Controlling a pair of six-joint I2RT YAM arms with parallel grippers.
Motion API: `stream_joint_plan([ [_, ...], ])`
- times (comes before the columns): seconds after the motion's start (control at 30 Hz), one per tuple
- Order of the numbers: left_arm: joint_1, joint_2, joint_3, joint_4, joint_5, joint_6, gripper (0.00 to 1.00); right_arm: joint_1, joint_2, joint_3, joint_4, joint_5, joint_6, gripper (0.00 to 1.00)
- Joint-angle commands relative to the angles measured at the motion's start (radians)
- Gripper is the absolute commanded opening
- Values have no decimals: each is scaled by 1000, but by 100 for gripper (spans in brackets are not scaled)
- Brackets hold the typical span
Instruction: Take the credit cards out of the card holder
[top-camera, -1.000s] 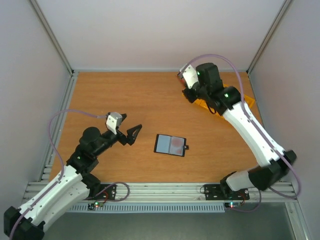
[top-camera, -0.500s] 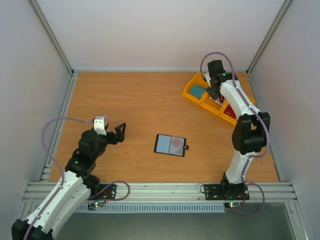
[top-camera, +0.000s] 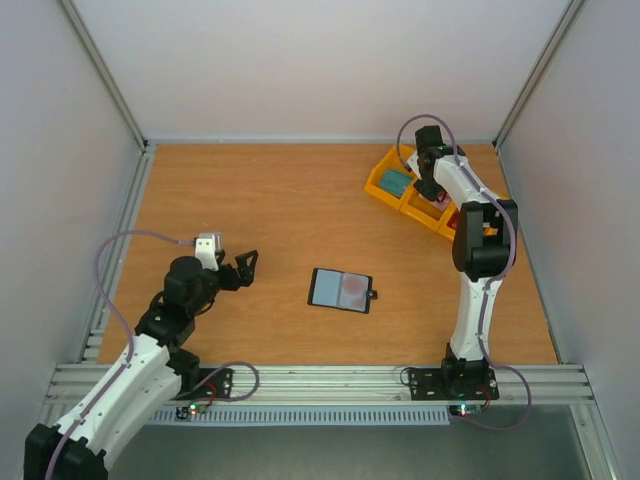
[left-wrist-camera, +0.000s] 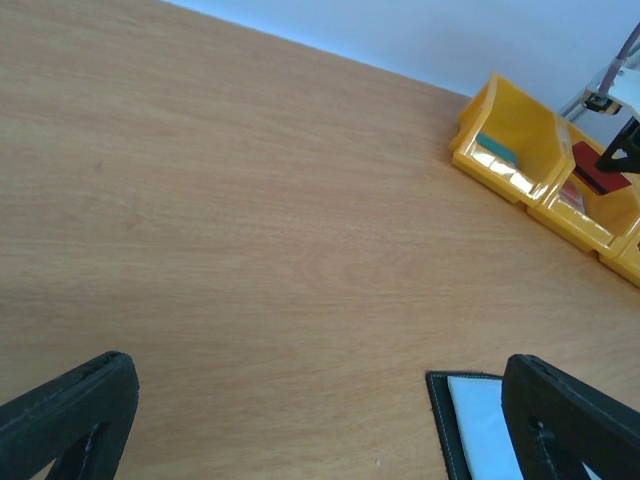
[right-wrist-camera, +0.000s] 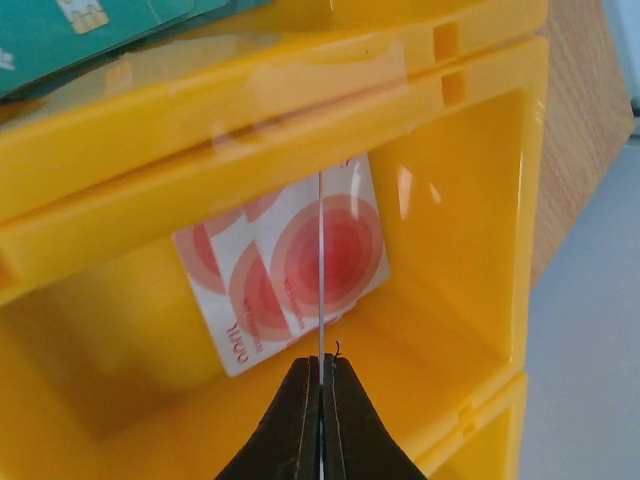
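The card holder (top-camera: 340, 290) lies open and flat mid-table, with a reddish round mark on its right half; its corner shows in the left wrist view (left-wrist-camera: 465, 425). My left gripper (top-camera: 245, 268) is open and empty, left of the holder and apart from it (left-wrist-camera: 318, 365). My right gripper (top-camera: 430, 190) is shut on a thin credit card seen edge-on (right-wrist-camera: 321, 260), inside the middle compartment of the yellow tray (top-camera: 382, 197). That card looks red from the left wrist view (left-wrist-camera: 590, 168). White cards with red circles (right-wrist-camera: 270, 280) lie in that compartment.
A teal card (top-camera: 395, 183) lies in the tray's left compartment, also seen from the right wrist (right-wrist-camera: 90, 25). The tray (left-wrist-camera: 500, 170) stands at the far right near the back wall. Walls enclose the table on three sides.
My right arm has swung round and lowered its gripper into the tray's middle compartment. My left gripper has drawn back to the left. The card holder has not moved.
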Motion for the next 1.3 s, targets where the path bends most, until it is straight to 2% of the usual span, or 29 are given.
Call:
stream_joint_plan([
  [0.0,5,22,-17,48,30,-41,99,-7,47,40,62,36,-121,1],
  [0.23,15,26,-16,54,20,-33,99,-7,78,41,121,68,-185,2],
  [0.43,20,30,-15,51,21,-33,99,-7,111,47,154,108,-221,15],
  [0.6,23,27,-17,52,24,-31,100,-1,108,58,110,102,-203,31],
  [0.77,25,31,-18,58,38,-39,99,6,79,52,38,57,-182,39],
  [0.97,25,29,-18,60,54,-43,99,1,94,65,11,77,-174,47],
  [1.07,26,27,-19,60,58,-43,99,2,55,63,-4,23,-137,60],
  [1.13,26,24,-20,60,72,-43,99,2,11,55,11,15,-121,79],
  [1.17,26,22,-21,60,77,-43,99,2,-8,50,26,17,-113,85],
  [1.2,25,20,-22,90,81,-43,100,3,-31,48,34,19,-102,97],
  [1.27,26,18,-26,101,86,-42,99,2,-88,53,36,-27,-50,98],
])
